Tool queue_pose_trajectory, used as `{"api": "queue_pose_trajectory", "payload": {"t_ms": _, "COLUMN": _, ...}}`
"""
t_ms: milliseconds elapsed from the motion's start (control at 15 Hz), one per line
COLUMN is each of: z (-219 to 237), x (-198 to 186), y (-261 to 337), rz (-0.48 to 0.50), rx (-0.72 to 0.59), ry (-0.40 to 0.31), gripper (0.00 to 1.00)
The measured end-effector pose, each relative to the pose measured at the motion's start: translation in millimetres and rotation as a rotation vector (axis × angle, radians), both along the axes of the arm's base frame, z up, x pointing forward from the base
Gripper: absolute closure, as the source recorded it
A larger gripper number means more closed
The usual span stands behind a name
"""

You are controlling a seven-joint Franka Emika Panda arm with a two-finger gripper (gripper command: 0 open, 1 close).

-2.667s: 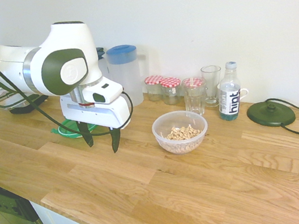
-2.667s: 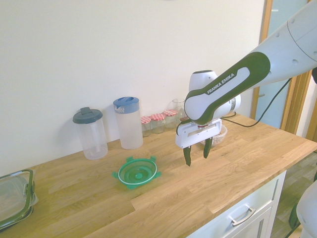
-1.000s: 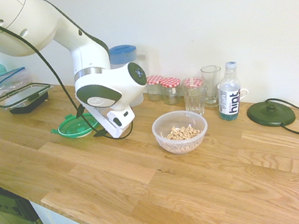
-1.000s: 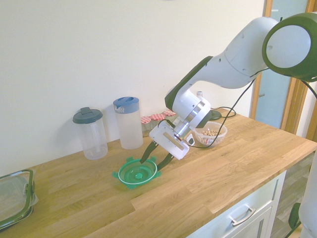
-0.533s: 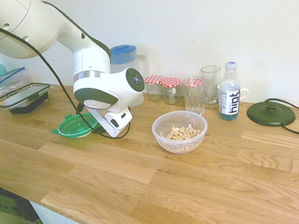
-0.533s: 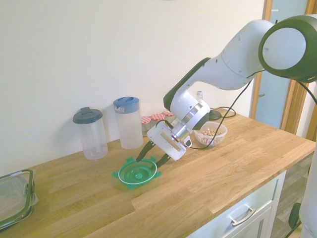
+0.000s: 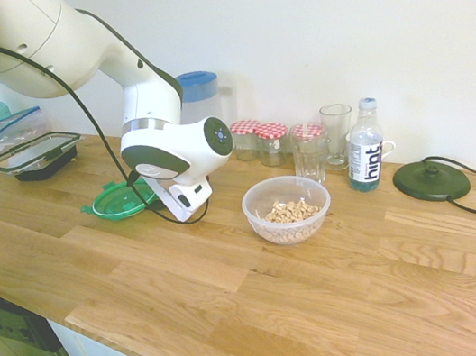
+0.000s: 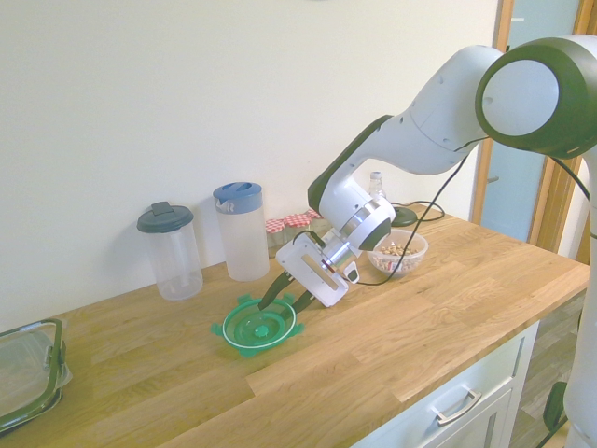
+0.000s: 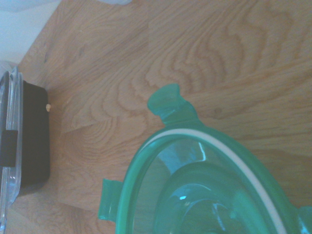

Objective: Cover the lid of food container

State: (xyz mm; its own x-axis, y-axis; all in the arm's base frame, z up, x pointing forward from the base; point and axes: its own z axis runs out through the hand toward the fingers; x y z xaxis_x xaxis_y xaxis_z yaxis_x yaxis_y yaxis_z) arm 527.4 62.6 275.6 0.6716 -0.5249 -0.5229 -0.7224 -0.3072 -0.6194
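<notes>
The round green lid (image 8: 259,327) lies flat on the wooden counter, left of the arm; it also shows as the lid (image 7: 117,201) and fills the wrist view as the lid (image 9: 195,190). My gripper (image 8: 285,299) is tilted down at the lid's right edge, its two dark fingers apart on either side of the rim. In the first exterior view the hand partly hides the fingers. The food container (image 7: 287,209), a clear bowl with beige nuts, stands uncovered to the right of the hand, also seen as the food container (image 8: 397,252) behind the arm.
A blue-lidded pitcher (image 8: 241,233) and a grey-lidded one (image 8: 170,250) stand by the wall. Red-checked jars (image 7: 259,138), glasses (image 7: 311,155), a water bottle (image 7: 365,157) and a black base (image 7: 430,180) line the back. A dark-rimmed rectangular container (image 7: 33,155) sits beyond the lid.
The hand has lowered slightly onto the lid's edge and the fingers have drawn a little closer together. The lid and the food container have not moved.
</notes>
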Motion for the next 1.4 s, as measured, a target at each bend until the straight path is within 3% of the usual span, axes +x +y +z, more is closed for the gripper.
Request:
{"api": "queue_pose_trajectory", "payload": {"t_ms": 933, "z": -1, "x": 0, "y": -4, "rz": 0.0, "rx": -0.003, "ry": 0.003, "gripper": 1.0}}
{"api": "queue_pose_trajectory", "payload": {"t_ms": 1133, "z": 2, "x": -1, "y": -9, "rz": 0.046, "rx": -0.055, "ry": 0.004, "gripper": 1.0}}
{"api": "queue_pose_trajectory", "payload": {"t_ms": 1400, "z": 87, "x": -6, "y": -9, "rz": 0.129, "rx": -0.222, "ry": -0.011, "gripper": 1.0}}
